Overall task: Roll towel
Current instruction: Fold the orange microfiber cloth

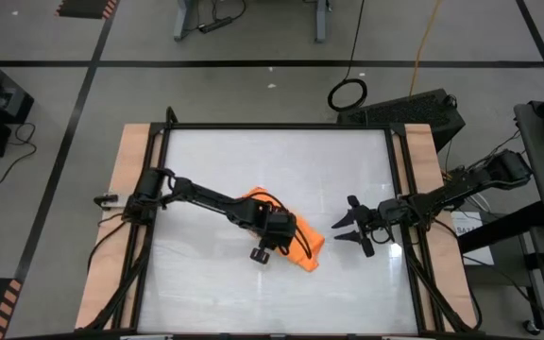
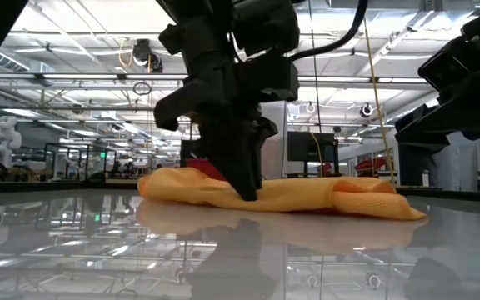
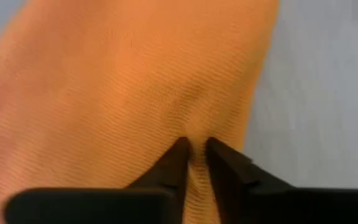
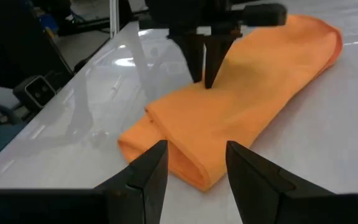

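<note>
Towel (image 1: 302, 247) lying folded on your desk (image 1: 206, 161), left gripper (image 1: 284, 232) pinching its cloth, right gripper (image 1: 349, 230) partly open, just beside it.

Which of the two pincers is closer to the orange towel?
The left. The left pincer is down on the towel, its fingertips nipping a fold of cloth. The right pincer is open, just off the towel's end, not touching it.

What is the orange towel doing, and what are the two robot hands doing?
towel: folded into a long loose bundle, lying flat on the table.
left gripper: down on the towel, fingers nearly together, pinching a small ridge of cloth.
right gripper: fingers open, empty, beside the towel's end, not touching it.
</note>
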